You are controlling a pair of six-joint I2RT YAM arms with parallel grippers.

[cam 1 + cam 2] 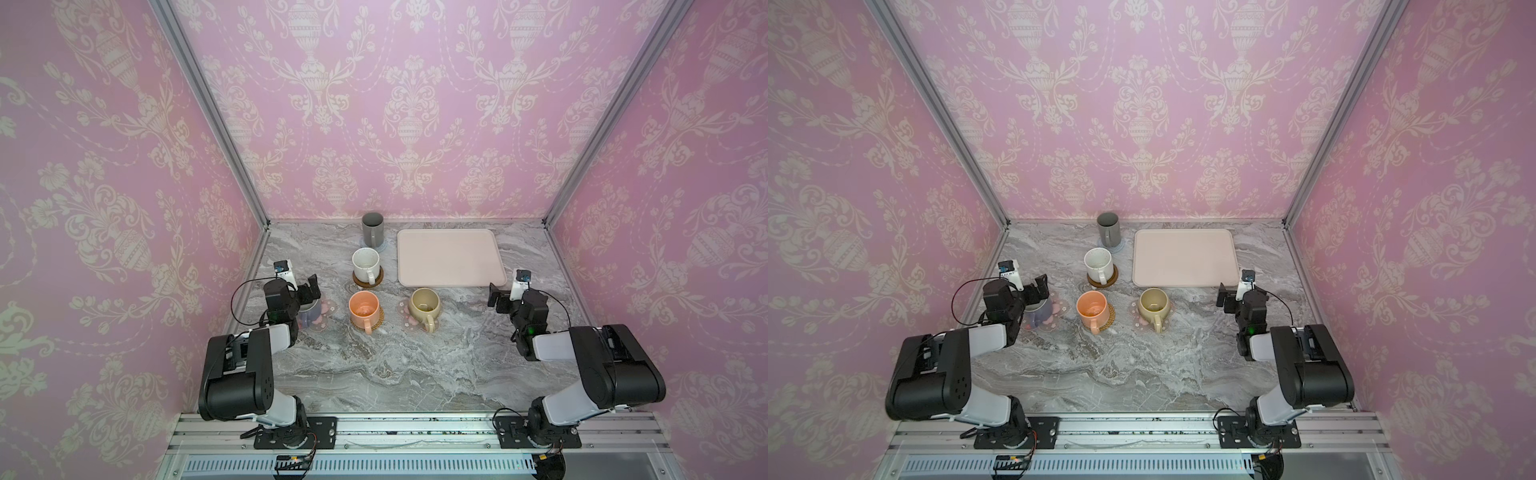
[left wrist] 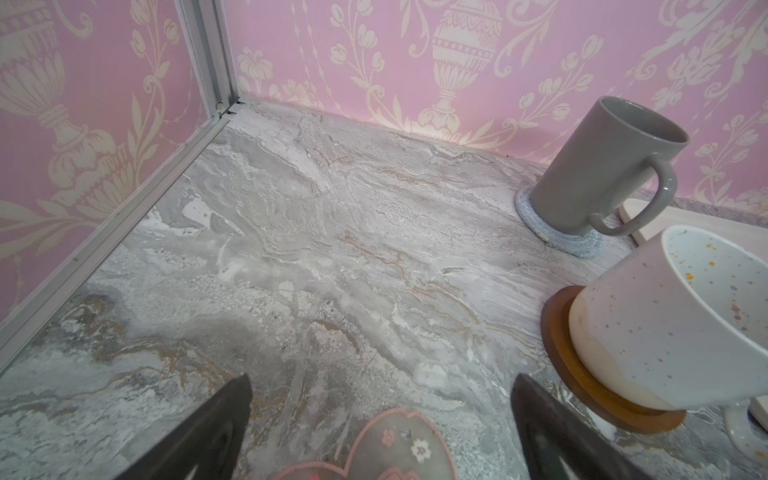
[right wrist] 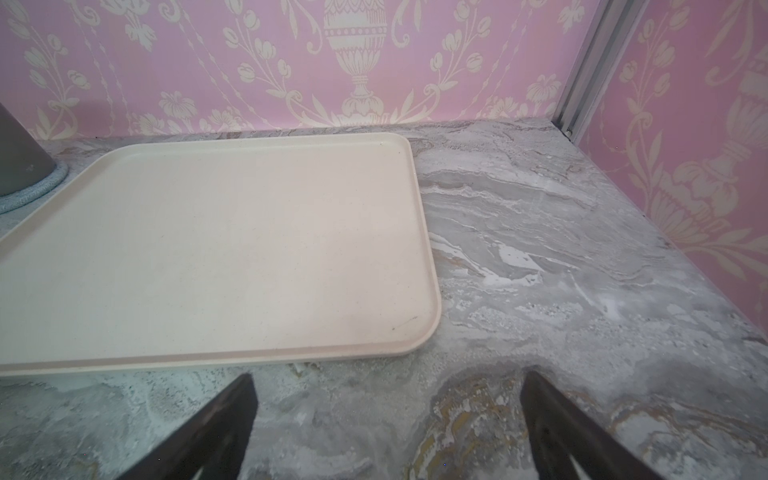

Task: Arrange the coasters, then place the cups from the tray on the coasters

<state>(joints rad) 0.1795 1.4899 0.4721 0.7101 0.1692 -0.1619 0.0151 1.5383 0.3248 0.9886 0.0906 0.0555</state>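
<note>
All the cups stand on coasters on the marble top. The tall dark grey cup point(image 1: 372, 228) is on the light-blue coaster point(image 2: 582, 245) and the speckled white cup point(image 1: 365, 262) on the brown disc point(image 2: 582, 382). The peach cup point(image 1: 363, 309) is on the rattan coaster point(image 1: 380, 322), the beige-yellow cup point(image 1: 424, 305) on a flower coaster point(image 1: 404, 315). The lavender cup point(image 1: 309, 319) is on the other flower coaster point(image 2: 399, 444), half hidden by my arm. The tray point(image 1: 451, 257) holds nothing. My left gripper point(image 1: 311, 286) hovers open above the lavender cup. My right gripper point(image 3: 386, 376) is open by the tray's near right corner.
Pink patterned walls and aluminium frame posts point(image 1: 208, 104) close the table on three sides. An aluminium rail point(image 1: 415, 428) with both arm bases runs along the front edge. Bare marble point(image 1: 395, 374) lies between the cups and the rail.
</note>
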